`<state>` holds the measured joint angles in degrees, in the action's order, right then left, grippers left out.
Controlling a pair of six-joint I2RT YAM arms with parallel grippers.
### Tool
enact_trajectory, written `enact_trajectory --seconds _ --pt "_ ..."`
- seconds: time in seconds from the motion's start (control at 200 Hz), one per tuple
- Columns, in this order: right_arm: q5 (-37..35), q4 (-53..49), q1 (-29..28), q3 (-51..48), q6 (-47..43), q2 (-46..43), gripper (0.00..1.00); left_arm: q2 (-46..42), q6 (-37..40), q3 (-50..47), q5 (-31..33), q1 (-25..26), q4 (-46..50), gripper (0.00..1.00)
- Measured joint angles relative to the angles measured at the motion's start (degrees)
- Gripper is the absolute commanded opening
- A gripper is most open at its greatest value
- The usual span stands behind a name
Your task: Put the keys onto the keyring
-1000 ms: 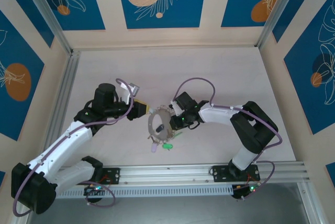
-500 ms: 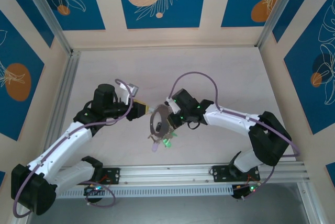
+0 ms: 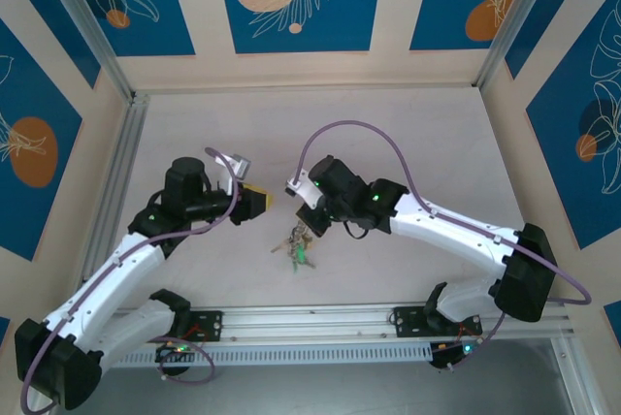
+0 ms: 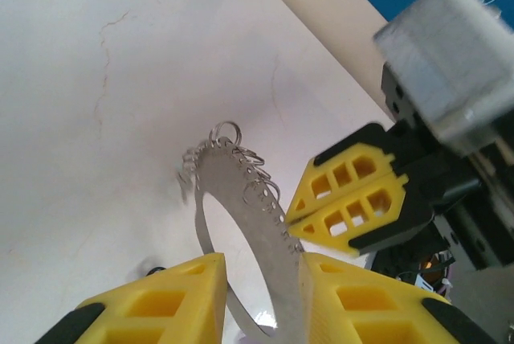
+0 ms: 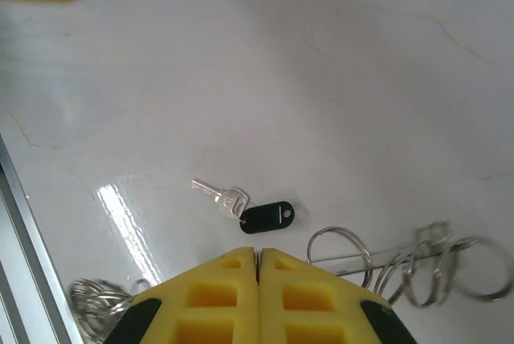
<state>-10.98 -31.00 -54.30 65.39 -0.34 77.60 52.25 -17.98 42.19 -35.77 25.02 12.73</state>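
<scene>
1. Right gripper (image 3: pixel 303 223) pinches the keyring (image 3: pixel 294 237) aloft, green-tagged keys (image 3: pixel 302 258) dangling from it; left gripper (image 3: pixel 262 200) hovers near.
2. Left gripper's fingers (image 4: pixel 173 300) stand part open, keyring and its small rings (image 4: pixel 257 179) framed between.
3. Dark-tagged key (image 5: pixel 241 206) lies on the table (image 5: pixel 361 79) below; I'd fetch it left-handed, keyring held steady.

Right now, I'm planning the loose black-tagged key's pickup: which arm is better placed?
Left, probably: the left gripper is open, while the right gripper is shut on the rim of the keyring. The black-tagged key lies loose on the table.
</scene>
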Motion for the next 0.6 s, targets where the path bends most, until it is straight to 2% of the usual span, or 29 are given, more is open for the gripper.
enact_trajectory --seconds 0.285,0.6 --pt "0.0 -3.17 1.33 9.14 4.39 0.09 0.0 -1.7 -1.01 -2.19 -3.26 -0.04 -0.94 0.4" --pt "0.0 -4.63 1.73 12.35 9.09 1.66 0.0 -5.55 -1.01 -2.62 -5.84 -0.02 -1.49 0.5"
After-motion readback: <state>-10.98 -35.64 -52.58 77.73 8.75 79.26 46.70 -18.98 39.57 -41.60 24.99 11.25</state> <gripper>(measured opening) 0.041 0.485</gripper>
